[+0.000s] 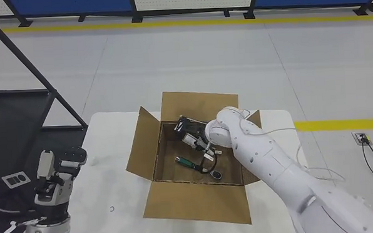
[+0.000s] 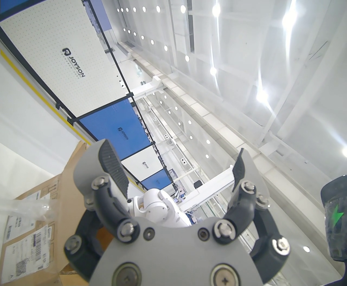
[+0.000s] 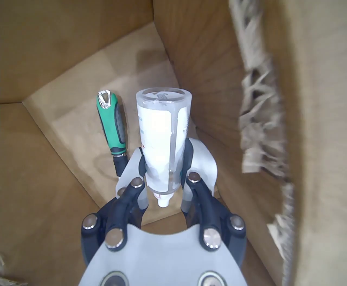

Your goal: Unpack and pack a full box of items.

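Holding: the right claw (image 3: 164,162) is closed narrowly on a clear bottle (image 3: 162,119), its 2 fingers pinching the neck end just above the small white cap.
Bottle axis: the long axis runs straight out from the claw, with the cap toward the wrist and the flat base pointing away.
Where: inside the open cardboard box (image 1: 197,207) in the middle of the white tabletop (image 1: 114,182), toward the far part of the box and close to 1 inner wall. Whether the base touches the floor cannot be told.
Neighbour: a green-handled tool (image 3: 112,127) lies on the box floor just beside the bottle, roughly parallel to it.
Left claw: the left claw (image 2: 174,159) is spread wide and holds nothing. It points up at the ceiling over the near left of the tabletop, well apart from the box.
Nearer arm: the right, which already has the bottle.
Next move, as a judgement: whether lifting out or setting down, the bottle's base must stay off the nearby wall and the tool.
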Tool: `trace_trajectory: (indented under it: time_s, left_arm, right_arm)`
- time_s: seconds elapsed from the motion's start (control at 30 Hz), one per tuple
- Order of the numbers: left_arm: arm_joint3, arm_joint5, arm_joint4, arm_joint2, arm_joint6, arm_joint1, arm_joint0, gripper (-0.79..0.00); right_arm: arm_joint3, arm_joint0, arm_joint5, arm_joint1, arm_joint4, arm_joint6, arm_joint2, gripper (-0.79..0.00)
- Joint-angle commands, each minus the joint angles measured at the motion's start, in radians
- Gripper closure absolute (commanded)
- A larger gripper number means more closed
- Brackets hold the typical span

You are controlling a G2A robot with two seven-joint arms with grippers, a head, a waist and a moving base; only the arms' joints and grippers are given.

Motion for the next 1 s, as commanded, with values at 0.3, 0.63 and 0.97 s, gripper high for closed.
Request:
trace_trajectory:
  time_s: [0.3, 0.63, 0.97]
  left_arm:
    - [0.017, 0.008, 0.002, 0.019, -0.001, 0.001, -0.016, -0.785]
    - [0.043, 0.028, 0.025, 0.056, -0.017, 0.003, -0.037, -0.785]
    - [0.058, 0.064, 0.081, 0.127, -0.039, 0.005, -0.092, -0.785]
  right_arm:
    - [-0.964, -0.444, 0.153, 0.263, -0.181, 0.25, 0.448, 0.0]
    - [-1.322, -0.713, 0.309, 0.325, -0.229, 0.265, 0.779, 0.0]
    - [-1.557, -1.171, 0.35, 0.351, -0.022, 0.001, 1.244, 0.0]
